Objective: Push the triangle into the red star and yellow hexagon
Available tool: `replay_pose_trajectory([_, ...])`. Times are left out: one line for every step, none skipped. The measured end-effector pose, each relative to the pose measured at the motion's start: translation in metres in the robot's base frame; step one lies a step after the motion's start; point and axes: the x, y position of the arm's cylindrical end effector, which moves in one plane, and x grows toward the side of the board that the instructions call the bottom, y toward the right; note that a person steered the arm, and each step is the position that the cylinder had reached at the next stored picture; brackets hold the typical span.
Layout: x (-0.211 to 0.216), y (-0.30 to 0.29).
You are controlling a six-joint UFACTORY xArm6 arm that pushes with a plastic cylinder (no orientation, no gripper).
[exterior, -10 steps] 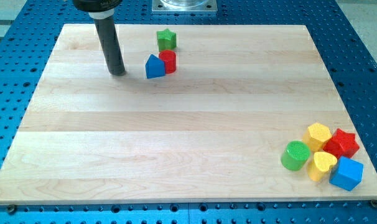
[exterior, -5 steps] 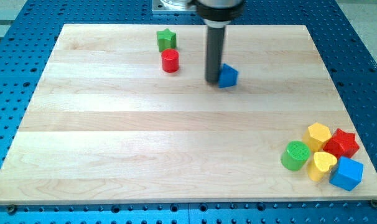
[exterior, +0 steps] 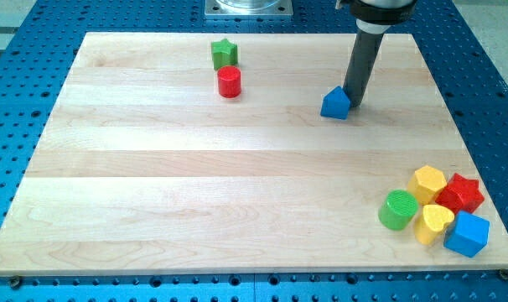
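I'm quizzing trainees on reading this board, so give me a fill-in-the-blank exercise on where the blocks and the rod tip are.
1. My tip is at the upper right edge of the ____ triangle.
2. The red cylinder sits just below the green ____.
3. The red star lies directly right of the yellow ____.
4. The blue cube is in the cluster at the view's bottom ____.

Missing words: blue; star; hexagon; right

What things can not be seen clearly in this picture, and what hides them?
- My tip: in the camera view its very end sits just behind the blue triangle, so contact cannot be confirmed.
- The rod's top and the arm: cut off by the view's top edge.
- Yellow heart and red star: partly covered by the neighbouring blue cube and yellow hexagon.
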Motion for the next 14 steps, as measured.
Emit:
replay_pose_trajectory([0.0, 0.0])
replay_pose_trajectory([0.0, -0.001])
replay_pose_trajectory([-0.02, -0.01])
replay_pose_trajectory([-0.031, -0.016])
replay_pose_trajectory([-0.033, -0.049])
replay_pose_trajectory([-0.007, -0.054])
replay_pose_trajectory([0.05, -0.038])
replay_pose_trajectory([0.042, 0.015])
replay_pose_trajectory([0.035, 0.055])
replay_pose_trajectory([0.035, 0.058])
replay_pose_trajectory([0.026, 0.055])
replay_pose_trajectory([-0.04, 0.067])
replay_pose_trajectory([-0.063, 0.074])
replay_pose_trajectory([-0.018, 0.074])
